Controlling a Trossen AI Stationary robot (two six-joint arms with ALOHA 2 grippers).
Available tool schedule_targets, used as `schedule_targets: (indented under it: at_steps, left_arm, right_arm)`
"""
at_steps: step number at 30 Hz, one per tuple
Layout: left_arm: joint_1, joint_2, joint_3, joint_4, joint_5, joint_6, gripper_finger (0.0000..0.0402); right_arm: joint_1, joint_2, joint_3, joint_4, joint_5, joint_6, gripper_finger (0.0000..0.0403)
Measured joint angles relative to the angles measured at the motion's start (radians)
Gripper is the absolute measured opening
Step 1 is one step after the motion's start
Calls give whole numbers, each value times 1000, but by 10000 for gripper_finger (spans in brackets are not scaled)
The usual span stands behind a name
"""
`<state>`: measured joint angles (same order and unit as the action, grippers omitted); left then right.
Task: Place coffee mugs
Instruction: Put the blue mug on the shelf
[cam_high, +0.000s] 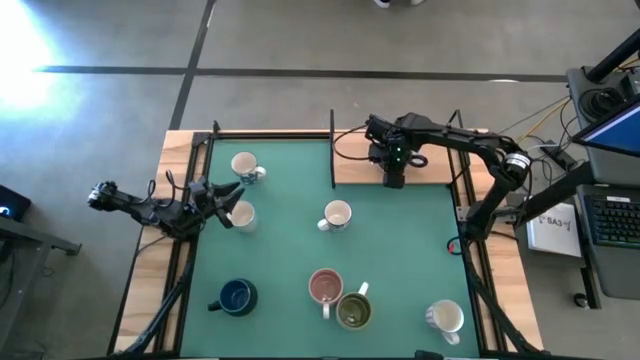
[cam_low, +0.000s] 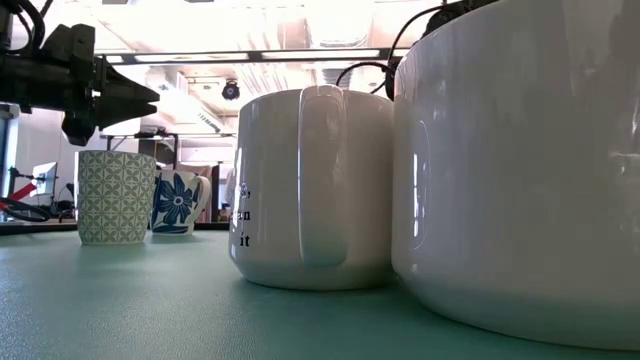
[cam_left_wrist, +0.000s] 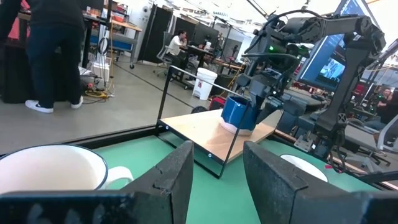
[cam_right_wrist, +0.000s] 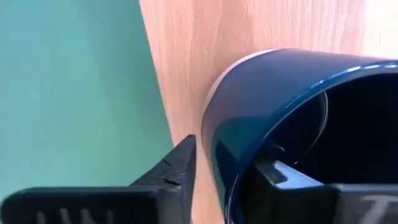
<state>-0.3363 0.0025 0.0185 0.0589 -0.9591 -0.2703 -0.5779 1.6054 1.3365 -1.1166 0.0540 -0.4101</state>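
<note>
My right gripper (cam_high: 394, 178) points down over the wooden board (cam_high: 430, 168) at the table's far edge. It stands open astride the wall of a dark blue mug (cam_left_wrist: 238, 114), whose pale base rests on the board. The high view hides most of this mug under the gripper. My left gripper (cam_high: 228, 200) waits open and level at the table's left, between two white mugs (cam_high: 245, 166) (cam_high: 242, 215). On the green mat stand another white mug (cam_high: 337, 215), a dark blue mug (cam_high: 237, 296), a pink mug (cam_high: 325, 287), an olive mug (cam_high: 354, 312) and a white mug (cam_high: 445, 318). My right gripper comes from above with one finger (cam_right_wrist: 273, 177) inside the dark blue mug and the other finger (cam_right_wrist: 180, 168) outside its wall (cam_right_wrist: 217, 143), near the rim. A thin gap shows beside the outer finger. Whether the inner finger touches the wall, I cannot tell. The mug's base is on the board.
A thin black frame (cam_high: 332, 150) stands along the board's left edge. Cables and a monitor (cam_high: 610, 120) lie right of the table. The low view shows a patterned mug (cam_low: 115, 197) and a blue-flowered mug (cam_low: 180, 200). A person (cam_left_wrist: 43, 50) stands beyond the table.
</note>
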Motion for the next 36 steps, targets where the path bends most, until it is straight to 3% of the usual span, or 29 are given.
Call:
schedule_targets:
  at_steps: [5, 12, 17, 21, 28, 36]
  left_arm:
    - [0, 0, 0, 0, 0, 0, 123]
    - [0, 0, 0, 0, 0, 0, 123]
    - [0, 0, 0, 0, 0, 0, 123]
    - [0, 0, 0, 0, 0, 0, 123]
    - [0, 0, 0, 0, 0, 0, 123]
    - [0, 0, 0, 0, 0, 0, 123]
  right_arm:
    - [-1, -1, 41, -3, 0, 148, 114]
    - [-4, -1, 65, 10, -1, 518, 112]
    - [-6, -1, 55, 117, 1, 650, 112]
    - [-8, 14, 57, 211, 6, 685, 111]
    - [-15, 55, 59, 217, 24, 683, 101]
    - [-17, 66, 62, 169, 18, 592, 20]
